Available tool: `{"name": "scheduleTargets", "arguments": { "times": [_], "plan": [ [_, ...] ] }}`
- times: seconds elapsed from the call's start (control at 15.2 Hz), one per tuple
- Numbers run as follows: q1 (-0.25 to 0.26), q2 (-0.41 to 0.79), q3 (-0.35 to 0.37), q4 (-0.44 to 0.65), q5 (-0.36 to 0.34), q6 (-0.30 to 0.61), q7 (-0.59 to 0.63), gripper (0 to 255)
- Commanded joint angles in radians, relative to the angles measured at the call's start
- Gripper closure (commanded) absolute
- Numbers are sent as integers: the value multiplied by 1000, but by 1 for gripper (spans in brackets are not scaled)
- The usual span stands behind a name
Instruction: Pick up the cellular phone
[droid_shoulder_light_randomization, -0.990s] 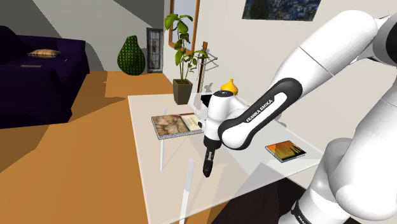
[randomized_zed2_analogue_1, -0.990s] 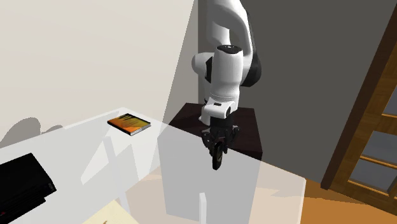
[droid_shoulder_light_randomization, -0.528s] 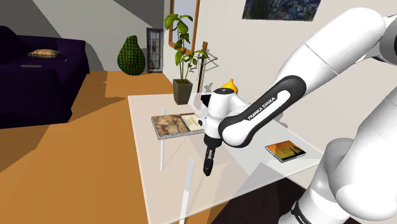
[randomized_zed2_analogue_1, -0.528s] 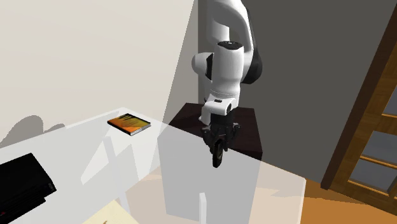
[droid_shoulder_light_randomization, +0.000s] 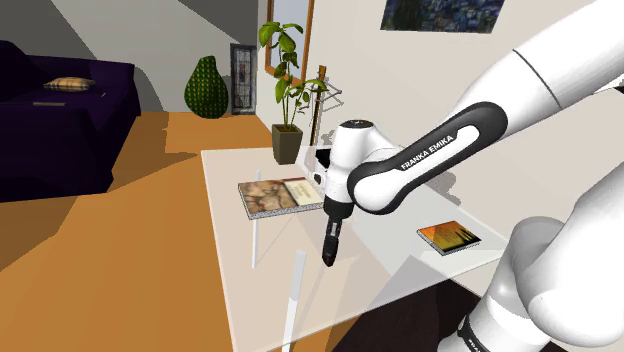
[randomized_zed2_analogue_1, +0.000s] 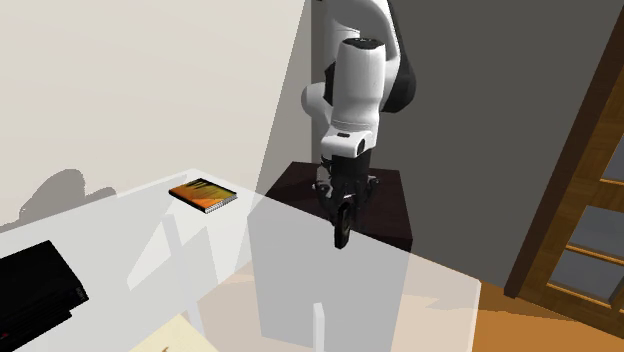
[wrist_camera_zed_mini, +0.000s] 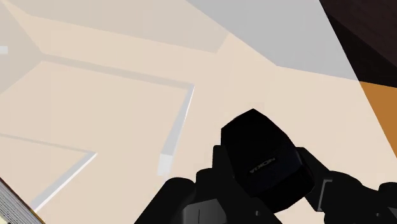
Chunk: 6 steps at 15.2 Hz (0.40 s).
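Note:
A slim black cellular phone (droid_shoulder_light_randomization: 329, 246) hangs upright from my gripper (droid_shoulder_light_randomization: 331, 224), above the pale glass table (droid_shoulder_light_randomization: 225, 200) near its front part. From the second exterior view the phone (randomized_zed2_analogue_1: 342, 232) points down below the gripper (randomized_zed2_analogue_1: 345, 203), clear of the tabletop. In the wrist view the phone (wrist_camera_zed_mini: 264, 162) sits clasped between my two black fingers (wrist_camera_zed_mini: 207, 175), with light lettering on its face. The gripper (wrist_camera_zed_mini: 267, 184) is shut on it.
An open book (droid_shoulder_light_randomization: 277, 195) lies on the table beyond the gripper. An orange notebook (droid_shoulder_light_randomization: 449, 238) (randomized_zed2_analogue_1: 203, 194) lies near the stand. A black flat object (randomized_zed2_analogue_1: 30, 285) rests at the second exterior view's left. A potted plant (droid_shoulder_light_randomization: 287, 135) stands on the far end of the table.
The arm has risen a little and the phone has gone up with it, farther off the tabletop. The wrist has turned slightly. The grip is unchanged.

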Motion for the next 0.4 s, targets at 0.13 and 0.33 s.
{"name": "scheduleTargets", "arguments": {
  "times": [0.13, 0.33],
  "plan": [
    [2, -48, -1, 20, 5, -68, -5, 255],
    [2, -62, -1, 25, 6, -87, -7, 255]
  ]
}}
